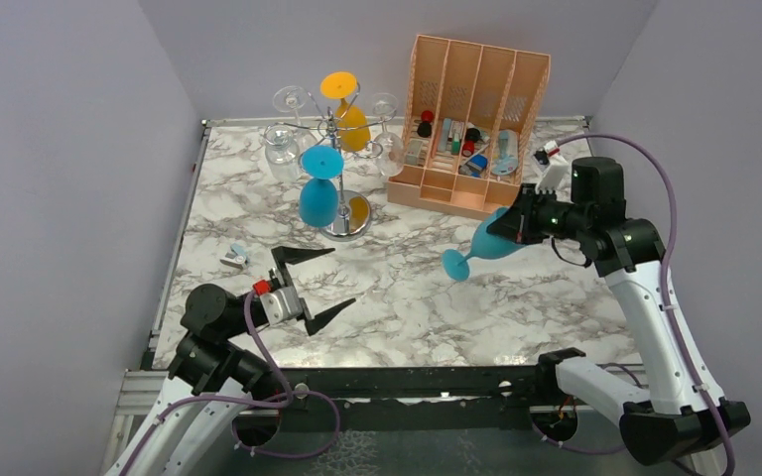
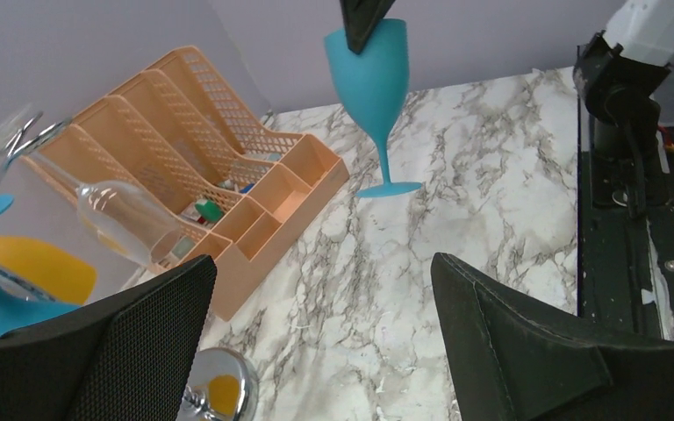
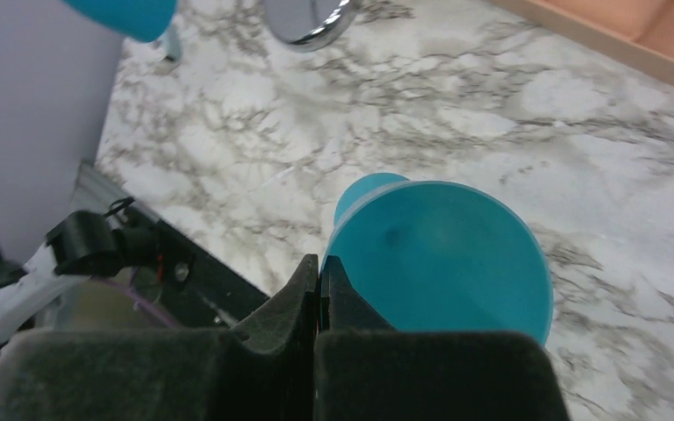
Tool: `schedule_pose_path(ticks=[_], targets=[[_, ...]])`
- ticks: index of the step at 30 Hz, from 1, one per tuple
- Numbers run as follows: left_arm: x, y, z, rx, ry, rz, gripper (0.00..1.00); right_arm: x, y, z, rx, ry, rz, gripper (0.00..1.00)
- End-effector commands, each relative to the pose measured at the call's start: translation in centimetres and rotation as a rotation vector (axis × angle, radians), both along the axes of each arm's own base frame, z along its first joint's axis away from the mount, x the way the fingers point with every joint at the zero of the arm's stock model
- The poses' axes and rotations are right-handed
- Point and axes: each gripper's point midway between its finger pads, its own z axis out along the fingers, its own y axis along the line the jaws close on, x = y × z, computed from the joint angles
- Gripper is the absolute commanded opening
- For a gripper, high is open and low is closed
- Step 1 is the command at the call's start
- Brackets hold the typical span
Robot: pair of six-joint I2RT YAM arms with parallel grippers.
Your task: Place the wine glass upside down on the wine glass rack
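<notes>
A blue wine glass (image 1: 484, 245) hangs tilted above the table, its foot (image 1: 454, 265) pointing down and left. My right gripper (image 1: 512, 222) is shut on its rim; in the right wrist view the fingers (image 3: 318, 279) pinch the bowl's wall (image 3: 443, 254). The glass also shows in the left wrist view (image 2: 370, 83). The silver wine glass rack (image 1: 339, 149) stands at the back left on a shiny disc base (image 1: 349, 220), with a blue glass (image 1: 318, 193), an orange glass (image 1: 347, 114) and clear glasses hanging on it. My left gripper (image 1: 321, 279) is open and empty, near the front left.
An orange slotted organiser (image 1: 468, 124) with small items stands at the back right. A small object (image 1: 234, 256) lies at the left. The rack's base (image 2: 219, 395) sits well below the left fingers. Purple walls enclose the table.
</notes>
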Motion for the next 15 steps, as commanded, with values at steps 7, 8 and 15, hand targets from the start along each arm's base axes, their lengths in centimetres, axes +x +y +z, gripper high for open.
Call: schedule_pose_path(ticks=[7, 8, 15], targets=[[-3.5, -2.2, 0.1, 0.139, -0.181, -0.301, 0.81, -7.5, 8.5, 5.1, 0.332, 0.003, 0.506, 0.01], [-3.7, -2.4, -0.2, 0.145, -0.175, -0.326, 0.80, -8.0, 8.7, 5.4, 0.356, 0.009, 0.533, 0.01], [-5.1, -3.1, -1.6, 0.169, -0.170, -0.465, 0.77, -10.3, 9.5, 8.7, 0.509, -0.037, 0.635, 0.01]])
